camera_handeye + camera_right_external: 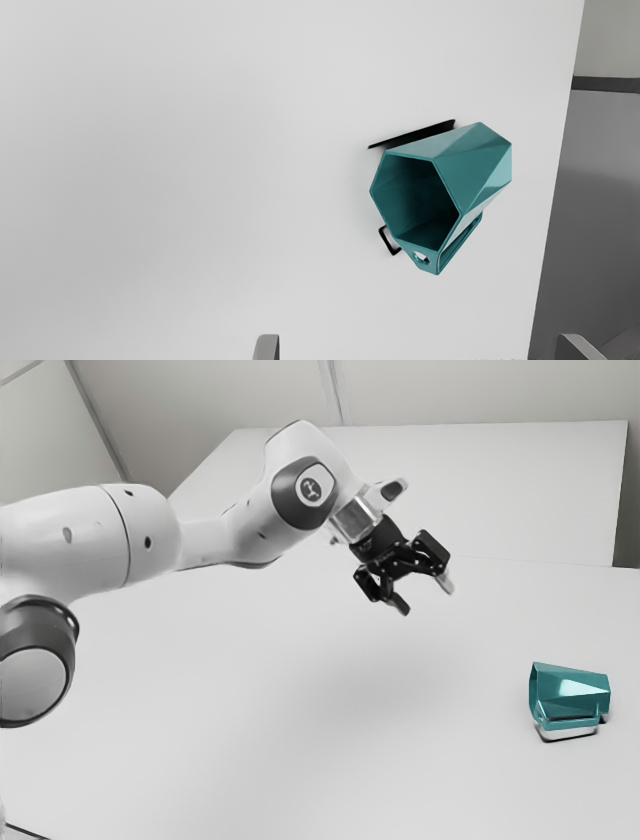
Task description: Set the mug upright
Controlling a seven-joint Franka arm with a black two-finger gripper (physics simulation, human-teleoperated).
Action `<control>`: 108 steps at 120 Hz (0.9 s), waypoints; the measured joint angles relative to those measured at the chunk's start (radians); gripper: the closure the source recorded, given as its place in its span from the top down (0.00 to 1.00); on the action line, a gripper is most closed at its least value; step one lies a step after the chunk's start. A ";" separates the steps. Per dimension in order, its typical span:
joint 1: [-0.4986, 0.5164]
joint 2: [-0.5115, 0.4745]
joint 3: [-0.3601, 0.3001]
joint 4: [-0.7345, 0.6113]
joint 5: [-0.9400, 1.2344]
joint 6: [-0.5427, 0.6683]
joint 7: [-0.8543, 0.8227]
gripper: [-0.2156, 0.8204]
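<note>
The teal mug (475,170) lay on its side toward the exterior view's right, its open mouth facing the arm (215,540). Well apart from it, my gripper (425,598) hung tilted downward above the table, fingers spread and holding nothing. The tabletop (250,710) was pale and smooth, beneath light walls (180,405).

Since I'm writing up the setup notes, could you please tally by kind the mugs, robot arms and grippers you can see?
Teal mug, lying on its side: 1
White and grey robot arm: 1
Black two-finger gripper: 1
Total: 3
</note>
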 joint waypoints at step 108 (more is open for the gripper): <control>-0.154 0.284 -0.032 0.077 -0.489 0.282 0.022 0.79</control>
